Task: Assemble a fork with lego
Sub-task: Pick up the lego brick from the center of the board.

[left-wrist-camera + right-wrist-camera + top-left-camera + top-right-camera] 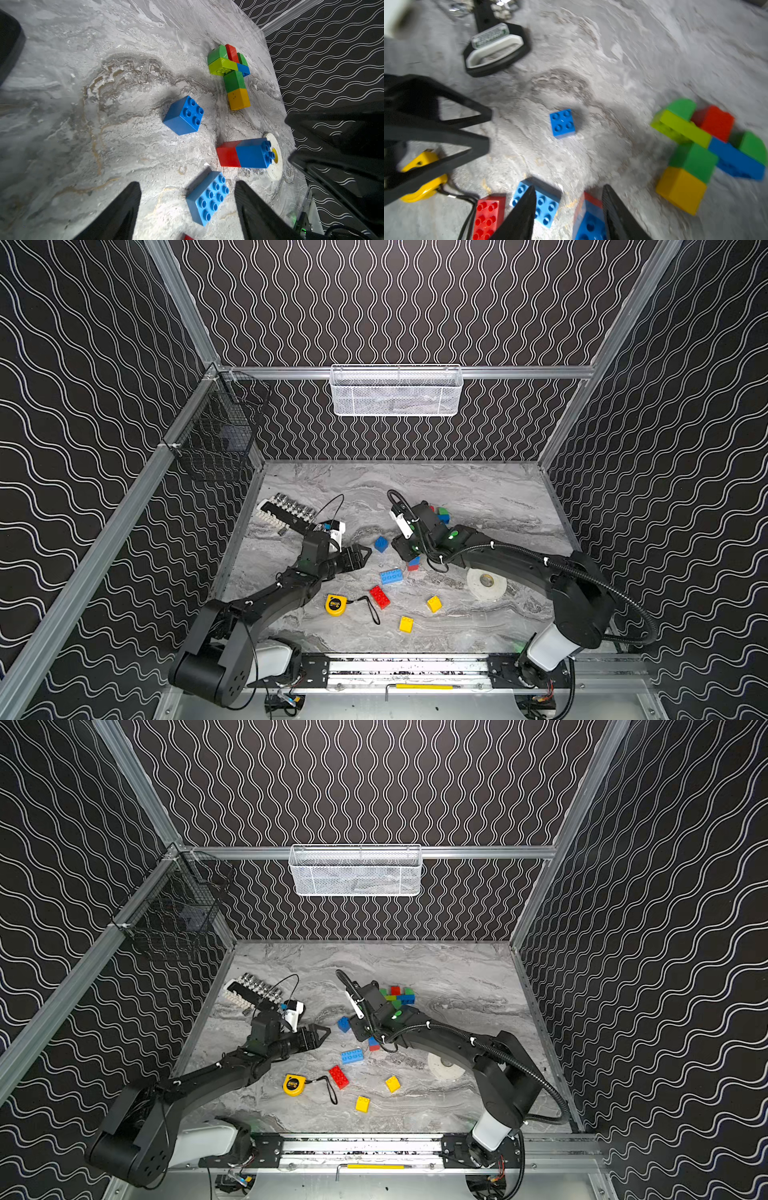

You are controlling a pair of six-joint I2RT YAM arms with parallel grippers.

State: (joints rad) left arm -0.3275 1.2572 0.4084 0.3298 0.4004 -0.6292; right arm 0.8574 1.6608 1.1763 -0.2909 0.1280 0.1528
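Left end effector (187, 184) hangs wide open and empty over the tabletop (83, 124), with the blue oblong brick (207, 197) just ahead of it. Right end effector (570, 187) is part open above the red-blue pair (588, 220) and apparently not gripping it, and the half-built fork (693, 160) lies beside. The step looks like fetching the next piece, which calls for a squared-up close on it.

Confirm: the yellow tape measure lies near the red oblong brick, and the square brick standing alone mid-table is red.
Wrong colour: the square brick standing alone mid-table is blue, as the left wrist view shows. The yellow tape measure does lie near the red oblong brick.
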